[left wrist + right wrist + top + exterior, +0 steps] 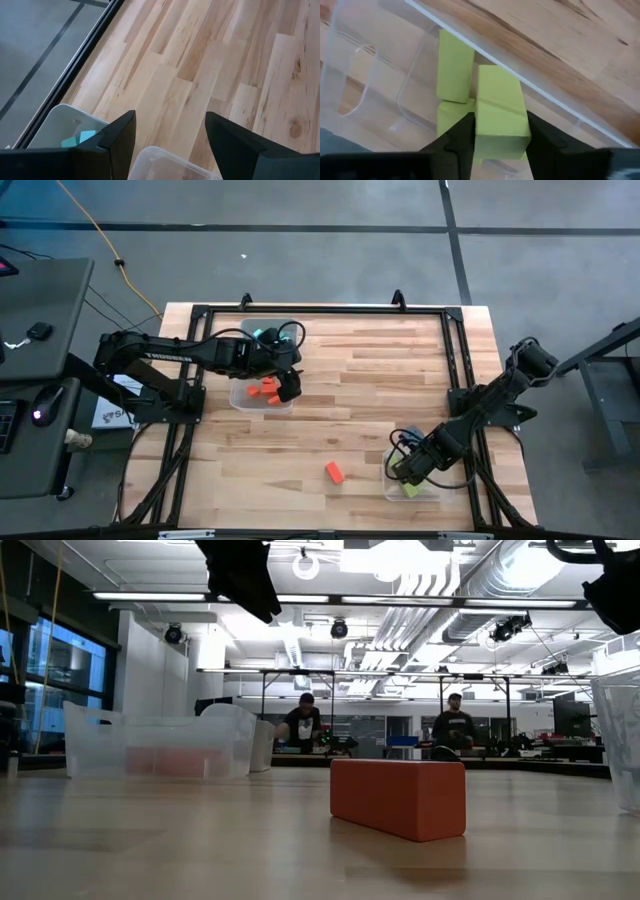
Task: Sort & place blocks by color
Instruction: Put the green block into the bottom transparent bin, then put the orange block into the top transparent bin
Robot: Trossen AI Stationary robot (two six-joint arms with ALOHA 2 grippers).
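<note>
I can read no writing on anything here. My left gripper (287, 383) hangs over the clear bin (240, 401) of red-orange blocks (264, 389), fingers spread and empty. A lone red-orange block (334, 472) lies on the table (380, 370) between the arms, long axis slanted in the high view. My right gripper (496, 132), over the clear right bin (390, 488), is opening around a yellow-green block (499, 107), long axis running out between the fingers.
</note>
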